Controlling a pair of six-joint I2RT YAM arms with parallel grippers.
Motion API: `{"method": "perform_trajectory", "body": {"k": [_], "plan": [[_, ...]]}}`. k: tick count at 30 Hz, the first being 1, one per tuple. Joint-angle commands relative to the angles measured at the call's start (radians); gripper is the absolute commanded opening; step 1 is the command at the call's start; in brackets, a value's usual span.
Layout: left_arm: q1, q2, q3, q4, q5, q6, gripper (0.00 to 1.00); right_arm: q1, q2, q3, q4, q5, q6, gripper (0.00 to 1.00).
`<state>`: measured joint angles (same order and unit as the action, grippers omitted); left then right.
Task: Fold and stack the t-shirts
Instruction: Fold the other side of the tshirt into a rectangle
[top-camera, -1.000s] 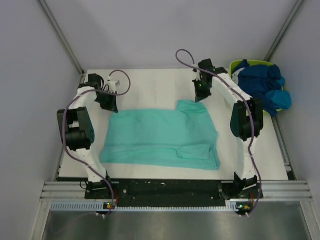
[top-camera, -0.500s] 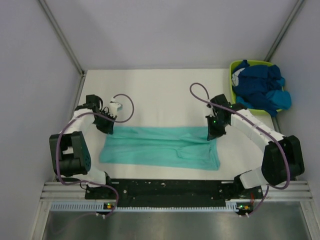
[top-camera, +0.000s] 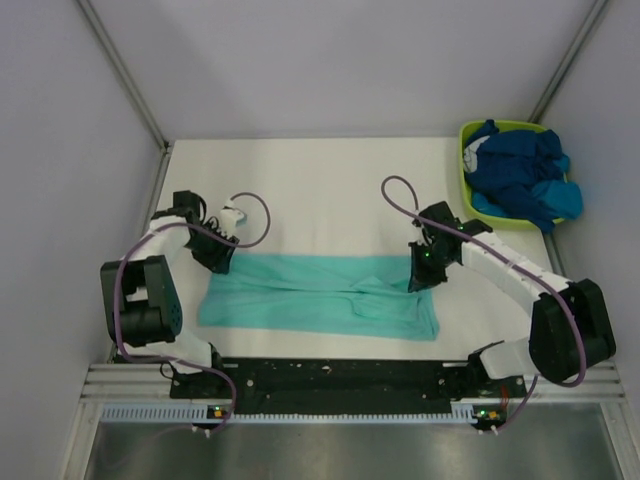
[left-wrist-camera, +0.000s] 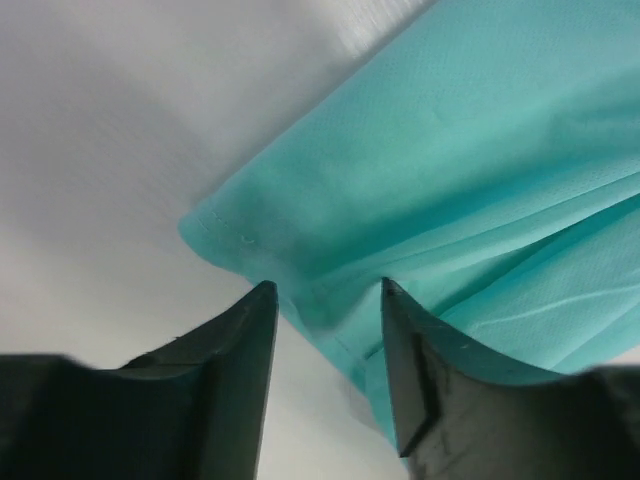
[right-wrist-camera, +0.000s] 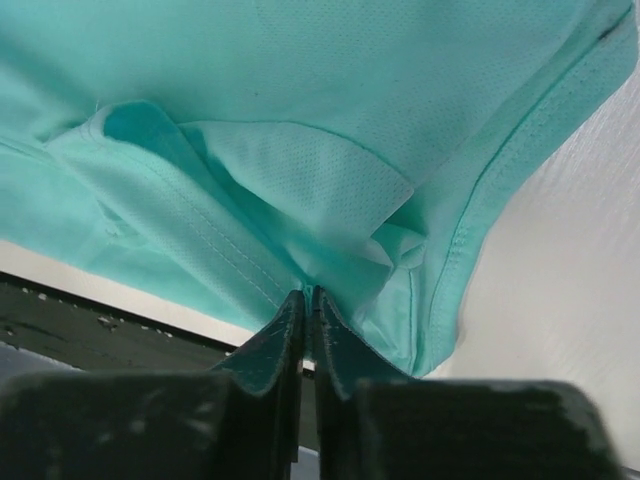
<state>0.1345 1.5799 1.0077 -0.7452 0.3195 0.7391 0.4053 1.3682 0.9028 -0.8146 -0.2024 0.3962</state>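
Progress shows on the mint t-shirt (top-camera: 320, 295): a second ago it lay spread wide with both grippers at its far corners, and now that far edge is brought down toward the near side. The shirt therefore lies as a narrow double band along the near part of the table (top-camera: 320, 180). I judge that the first lengthwise fold is made. At the band's far-left corner the left gripper (left-wrist-camera: 322, 290) has its fingers spread, and the hem only lies between them, not squeezed. Near the right end, partway between the band's far and near edges, the right gripper (right-wrist-camera: 307, 295) has its fingers pressed together, with a layer of the teal cloth seemingly pinched at the tips. Far right, the blue t-shirts (top-camera: 520, 175) sit heaped in the lime-green tub (top-camera: 463, 140), not yet folded.
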Motion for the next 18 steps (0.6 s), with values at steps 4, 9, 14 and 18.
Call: {"method": "perform_trajectory", "body": {"k": [4,9,14,18], "plan": [[0.060,-0.096,0.101,-0.158,0.068,0.111,0.70,0.013,-0.044,-0.018,-0.076,0.015,0.041,0.35],[0.070,-0.176,0.180,-0.283,0.199,0.191,0.63,0.013,-0.135,0.085,-0.178,0.142,0.041,0.48],[-0.009,-0.134,0.115,-0.111,0.126,0.051,0.22,0.003,-0.058,0.191,-0.129,0.302,0.018,0.55],[-0.019,-0.029,0.079,-0.022,0.034,0.005,0.15,-0.052,0.078,0.219,-0.015,0.278,-0.026,0.58]]}}
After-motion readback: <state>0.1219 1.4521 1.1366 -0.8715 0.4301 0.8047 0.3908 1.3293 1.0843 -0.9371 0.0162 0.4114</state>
